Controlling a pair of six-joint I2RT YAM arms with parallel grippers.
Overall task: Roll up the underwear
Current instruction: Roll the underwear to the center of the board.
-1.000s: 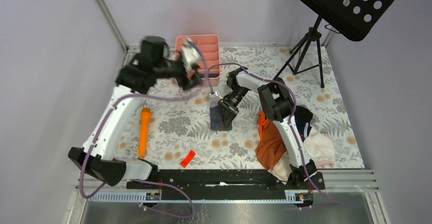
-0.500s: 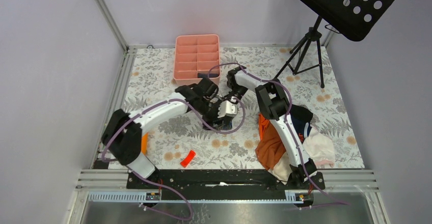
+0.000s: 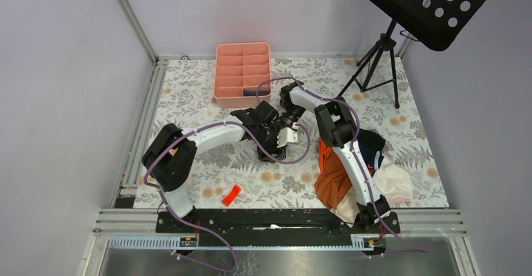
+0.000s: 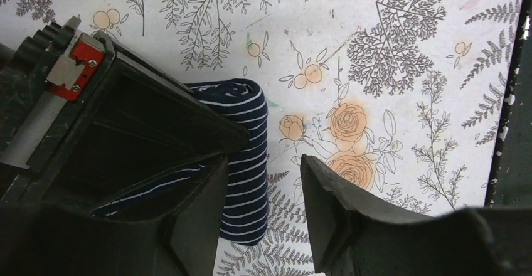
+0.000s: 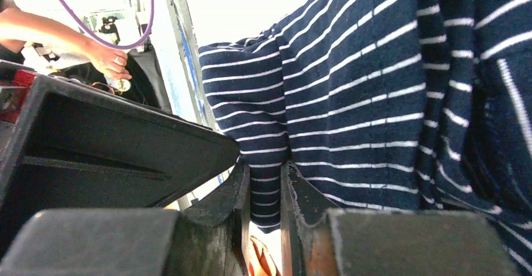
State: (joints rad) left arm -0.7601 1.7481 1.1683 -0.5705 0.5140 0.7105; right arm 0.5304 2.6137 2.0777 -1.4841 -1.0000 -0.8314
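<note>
The dark navy underwear with thin white stripes (image 4: 248, 153) lies on the floral table as a narrow folded strip, mostly hidden under both grippers in the top view (image 3: 280, 157). My left gripper (image 4: 263, 216) is open just above it, with the strip's edge between the jaws beside the left finger (image 4: 194, 219); it is mid-table in the top view (image 3: 275, 142). My right gripper (image 5: 266, 185) is shut on a fold of the striped underwear (image 5: 376, 100), right behind the left gripper (image 3: 287, 124). I cannot make out the plain navy pair with certainty.
A pink divided tray (image 3: 243, 69) stands at the back. A small red piece (image 3: 231, 194) lies near the front. A pile with an orange garment (image 3: 331, 179), dark cloth (image 3: 375, 145) and pale cloth (image 3: 395, 185) is at the right. A tripod stand (image 3: 376, 63) is at the back right.
My left arm swung from beside the pink tray down to mid-table and now hovers open over the striped underwear. My right gripper stayed put, holding the cloth.
</note>
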